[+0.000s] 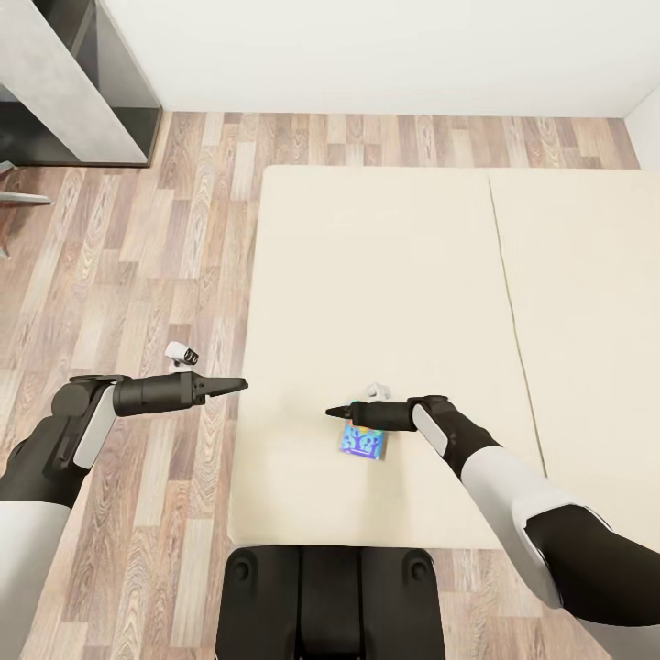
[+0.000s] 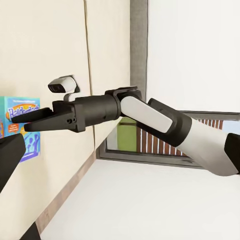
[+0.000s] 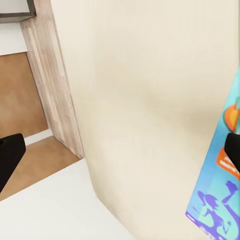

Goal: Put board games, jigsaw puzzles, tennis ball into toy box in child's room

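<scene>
Cream bed fills the middle and right of the head view, with wood floor running down the left side and a grey cabinet in the upper left corner. A thin seam runs down the bed toward the right of the frame.

One small blue board game lies flat on the bed, low in the centre of the frame, near the bed's front edge. The right claw hangs just above it, pointing toward frame left, its tip past the box's upper left corner; its fingers are spread wide apart, holding nothing. In the right wrist view the box shows at the frame's right edge, lying on the bed.

The left claw reaches in from the left, its tip at the bed's left edge over the floor, fingers spread wide apart and empty. The left wrist view looks across at the right claw, its fingers apart, with the box behind it.
</scene>
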